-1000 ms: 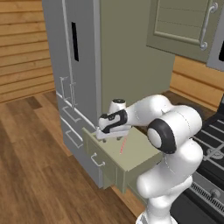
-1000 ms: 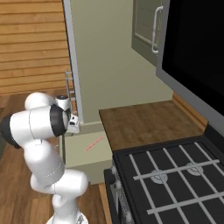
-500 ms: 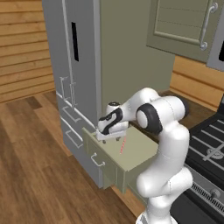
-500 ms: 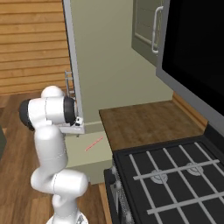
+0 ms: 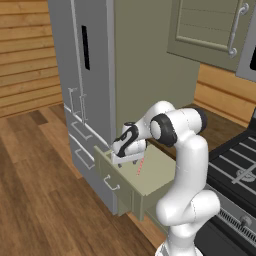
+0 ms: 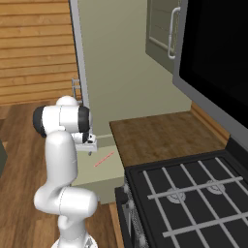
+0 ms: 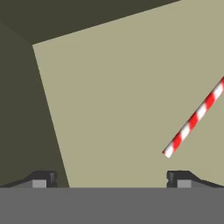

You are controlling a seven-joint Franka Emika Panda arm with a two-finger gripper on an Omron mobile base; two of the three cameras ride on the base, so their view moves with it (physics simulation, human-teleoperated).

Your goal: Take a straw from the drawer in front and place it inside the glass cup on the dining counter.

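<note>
The sage-green drawer [image 5: 150,186] stands pulled open below the counter, and its pale floor [image 7: 122,96] spreads under the hand. The red-and-white striped straw [image 5: 140,167] lies flat on that floor, also seen as a thin pinkish line [image 6: 103,159]. My gripper [image 5: 125,159] hangs open just above the drawer floor, to the left of the straw and near the fridge-side wall. In the hand view the straw [image 7: 194,119] runs up to the right, its near end just above the right fingertip [image 7: 181,179]. Nothing is between the fingers. The glass cup and the dining counter are out of view.
A grey steel fridge [image 5: 85,75] with its drawers stands left of the open drawer. A brown wood countertop [image 6: 155,135] and a black stove [image 6: 193,193] lie to the right, with wall cabinets [image 5: 210,25] above. The drawer's dark side wall [image 7: 22,109] is close on the hand's left.
The arm's elbow has swung up and over, and the open gripper has come down lower into the drawer beside the straw. The straw has not moved.
</note>
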